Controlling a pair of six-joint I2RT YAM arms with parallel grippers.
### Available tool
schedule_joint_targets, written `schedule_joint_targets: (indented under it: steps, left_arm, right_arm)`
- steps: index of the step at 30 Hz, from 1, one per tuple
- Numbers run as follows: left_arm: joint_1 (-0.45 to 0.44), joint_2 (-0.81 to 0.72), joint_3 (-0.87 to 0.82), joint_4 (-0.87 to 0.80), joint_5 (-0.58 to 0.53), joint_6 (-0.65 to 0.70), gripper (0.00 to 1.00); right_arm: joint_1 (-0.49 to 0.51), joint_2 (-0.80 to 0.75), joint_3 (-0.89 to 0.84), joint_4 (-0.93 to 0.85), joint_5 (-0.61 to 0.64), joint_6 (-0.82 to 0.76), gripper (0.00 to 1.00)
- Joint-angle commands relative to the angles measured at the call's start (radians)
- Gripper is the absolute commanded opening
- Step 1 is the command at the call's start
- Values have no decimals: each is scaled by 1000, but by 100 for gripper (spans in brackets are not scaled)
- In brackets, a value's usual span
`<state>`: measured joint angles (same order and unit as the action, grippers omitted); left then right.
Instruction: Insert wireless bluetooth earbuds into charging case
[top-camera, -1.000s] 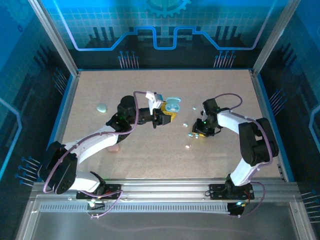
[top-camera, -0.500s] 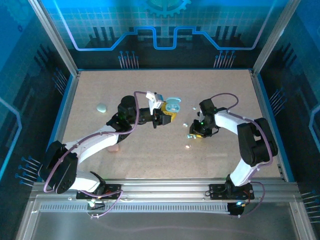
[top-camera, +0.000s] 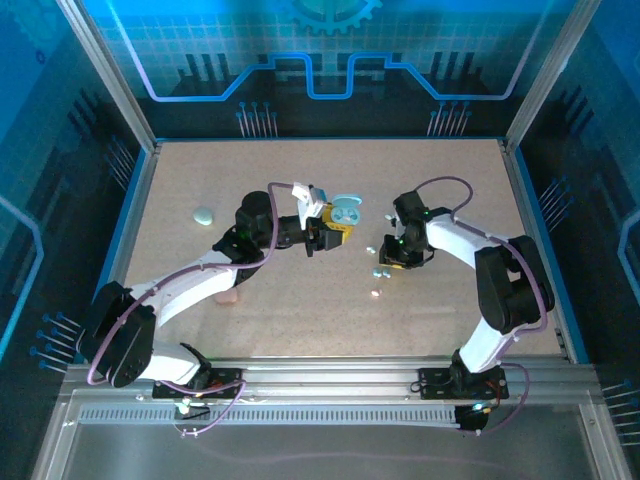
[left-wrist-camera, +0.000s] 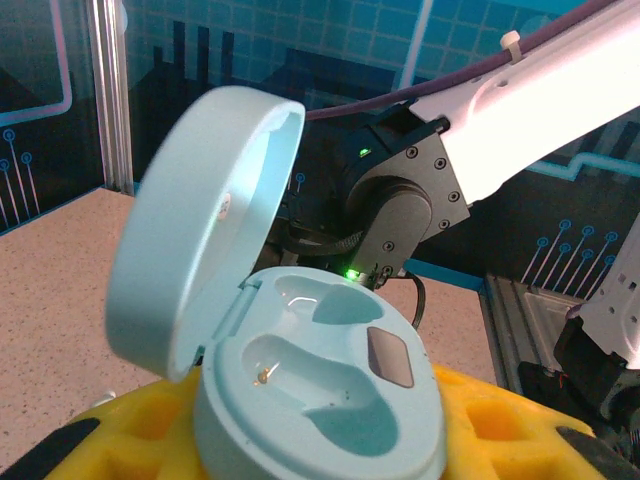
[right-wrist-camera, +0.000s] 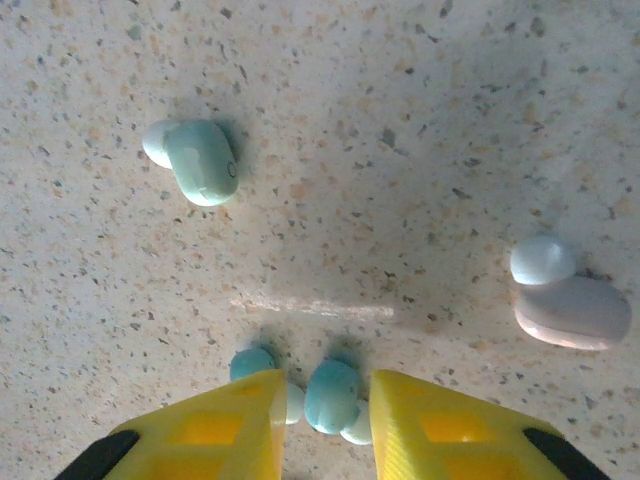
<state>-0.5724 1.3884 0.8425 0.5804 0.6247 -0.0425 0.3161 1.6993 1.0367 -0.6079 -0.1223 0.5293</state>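
Pinching a glossy, open-lidded oval case (left-wrist-camera: 320, 390), the left tool (left-wrist-camera: 320, 450) gripped tight. The right tool (right-wrist-camera: 325, 420), parted, straddled a smooth teal earbud (right-wrist-camera: 333, 393).

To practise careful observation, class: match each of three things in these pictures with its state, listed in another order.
Things:
1 charging case
2 pink earbud
3 right hand

States:
A fingers astride a mint earbud
B lid up, both sockets empty
C lying free on the table

Pairs: 1-B, 2-C, 3-A.
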Motion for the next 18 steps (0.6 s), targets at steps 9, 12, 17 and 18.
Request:
schedule_joint_targets:
  steps: [9, 12, 17, 18]
  left_arm:
    - [5, -22, 1, 4, 10, 25, 35]
    - [7, -23, -2, 5, 9, 26, 35]
    - [7, -23, -1, 4, 9, 28, 35]
    - [7, -23, -1, 4, 8, 29, 35]
  right_arm:
    - [44, 101, 91, -108, 63, -21, 31]
    - [47, 115, 100, -114, 66, -22, 31]
    - [55, 138, 119, -134, 64, -27, 30]
    - [59, 144, 124, -143, 69, -27, 30]
